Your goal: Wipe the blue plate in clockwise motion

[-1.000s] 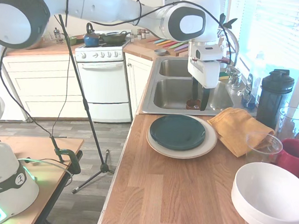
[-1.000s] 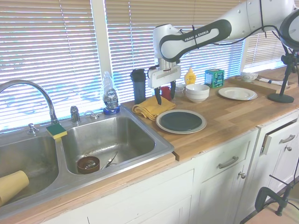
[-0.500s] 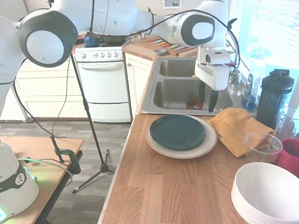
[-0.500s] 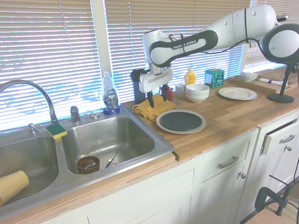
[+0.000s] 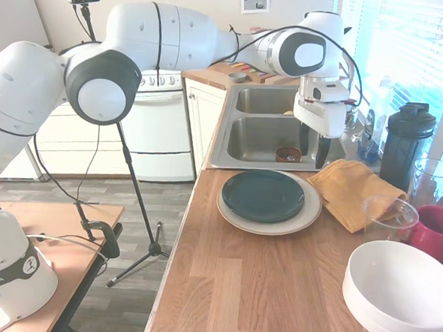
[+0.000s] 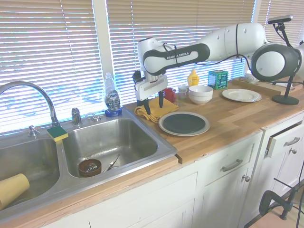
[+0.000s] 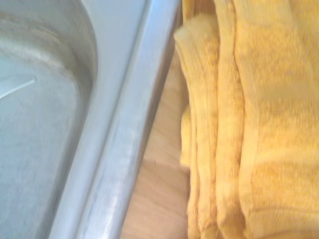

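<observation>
1. We have our claw (image 5: 313,149) hanging with its two fingers spread apart and nothing between them, over the edge of the yellow cloth (image 5: 349,190) nearest the sink (image 5: 264,137).
2. The blue plate (image 5: 263,195) sits on a larger cream plate (image 5: 306,211) on the tabletop (image 5: 259,289), just left of the cloth in the first exterior view and apart from our claw.
3. In the wrist view we see the folds of the cloth right beside the steel rim of the sink.
4. We judge the step in hand to be fetching the cloth; wiping is not begun.
5. Next we should lower, close on a fold, lift, and carry it over the plate.
</observation>
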Controlling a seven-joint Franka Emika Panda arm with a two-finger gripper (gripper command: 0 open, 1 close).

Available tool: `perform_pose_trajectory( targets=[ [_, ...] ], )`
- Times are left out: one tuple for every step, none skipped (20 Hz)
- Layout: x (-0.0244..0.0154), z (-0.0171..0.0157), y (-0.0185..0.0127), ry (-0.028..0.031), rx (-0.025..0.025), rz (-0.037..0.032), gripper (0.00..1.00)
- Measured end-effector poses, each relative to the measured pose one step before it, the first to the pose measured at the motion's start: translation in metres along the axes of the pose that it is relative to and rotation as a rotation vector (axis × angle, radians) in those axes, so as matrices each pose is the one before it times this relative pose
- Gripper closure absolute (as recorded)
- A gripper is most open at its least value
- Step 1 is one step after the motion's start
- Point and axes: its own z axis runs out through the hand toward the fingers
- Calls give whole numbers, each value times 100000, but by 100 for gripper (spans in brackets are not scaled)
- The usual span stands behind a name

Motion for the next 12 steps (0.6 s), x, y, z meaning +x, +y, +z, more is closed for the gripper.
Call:
perform_pose_trajectory(
  targets=[
    [263,201,-152,47,-58,-271,0],
    [247,319,-131,137,-257,-233,0],
    [256,482,-137,555,-372,-205,0],
    [171,642,-158,988,-928,-261,0],
    [97,590,-180,1315,-1118,-163,0],
    [9,520,-255,1698,-1086,-376,0],
    [-138,375,-359,2078,-1073,-572,0],
    [-182,223,-368,2046,-787,-607,0],
    [-251,183,-372,1788,-582,-858,0],
    [-219,130,-343,1639,-294,-746,0],
    [-137,91,-269,1384,-64,-552,0],
    [-50,80,-191,1475,-169,-428,0]
  ],
)
